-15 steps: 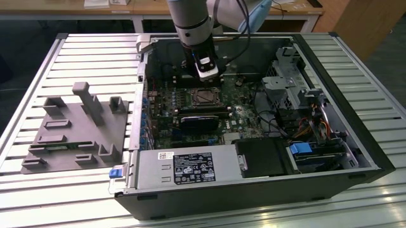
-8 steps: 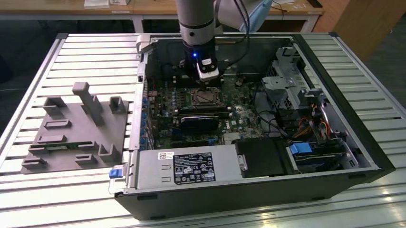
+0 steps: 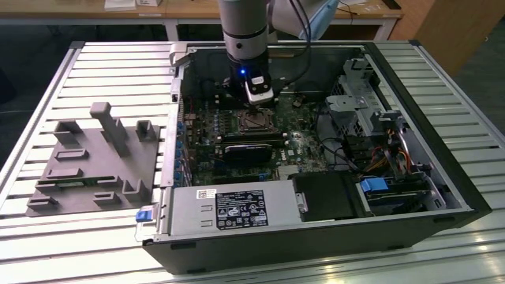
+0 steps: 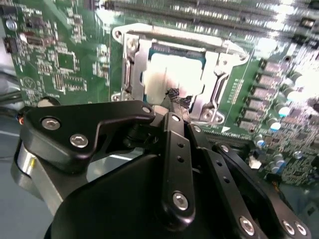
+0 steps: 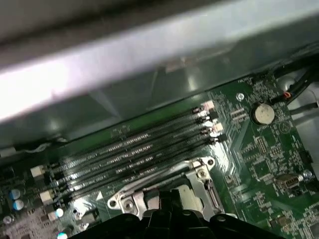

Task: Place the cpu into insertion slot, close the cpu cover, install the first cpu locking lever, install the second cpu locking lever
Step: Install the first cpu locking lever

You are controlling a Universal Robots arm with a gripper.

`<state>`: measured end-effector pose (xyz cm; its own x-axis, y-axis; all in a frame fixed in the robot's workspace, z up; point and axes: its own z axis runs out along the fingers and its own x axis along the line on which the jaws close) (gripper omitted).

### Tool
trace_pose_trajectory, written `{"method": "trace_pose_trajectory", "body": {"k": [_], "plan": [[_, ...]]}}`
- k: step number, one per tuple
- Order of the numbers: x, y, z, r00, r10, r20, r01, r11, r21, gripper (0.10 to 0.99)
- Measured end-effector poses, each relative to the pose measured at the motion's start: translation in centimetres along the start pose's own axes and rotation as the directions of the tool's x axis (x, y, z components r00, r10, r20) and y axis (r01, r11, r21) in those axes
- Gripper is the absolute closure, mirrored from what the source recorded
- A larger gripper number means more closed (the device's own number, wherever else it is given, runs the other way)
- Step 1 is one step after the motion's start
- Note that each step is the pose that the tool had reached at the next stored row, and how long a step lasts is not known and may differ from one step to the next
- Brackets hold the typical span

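The cpu (image 4: pixel 174 74) lies in the insertion slot (image 3: pixel 241 123), on the green board inside the computer case (image 3: pixel 316 242) in the middle of the bench (image 3: pixel 450 77). The cpu cover (image 4: pixel 213 67) looks shut over it. I think the levers are not locked yet. The jaws look pinched shut on nothing, tips at the cover's edge. The second wrist view shows the chip close up. The exterior view shows the whole case.
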<state>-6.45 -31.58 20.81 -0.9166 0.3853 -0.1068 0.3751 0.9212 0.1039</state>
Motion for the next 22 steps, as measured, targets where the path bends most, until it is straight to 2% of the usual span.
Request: {"method": "trace_pose_trajectory", "body": {"k": [8,13,14,19,22], "plan": [[-0.54,-1.29,-0.07,1.0000,-0.001,0.0015,0.001,1.0000,0.004,0.984],[-0.55,-1.32,-0.07,0.9999,-0.014,0.0091,0.014,0.9996,0.025,0.984],[-0.55,-1.32,-0.07,0.9998,-0.020,0.0090,0.020,0.9995,0.026,0.984],[-0.60,-1.30,-0.18,0.9986,-0.052,0.0058,0.052,0.9984,0.023,0.984],[-0.68,-1.23,-0.64,0.9983,-0.059,0.0052,0.059,0.9980,0.022,0.984]]}}
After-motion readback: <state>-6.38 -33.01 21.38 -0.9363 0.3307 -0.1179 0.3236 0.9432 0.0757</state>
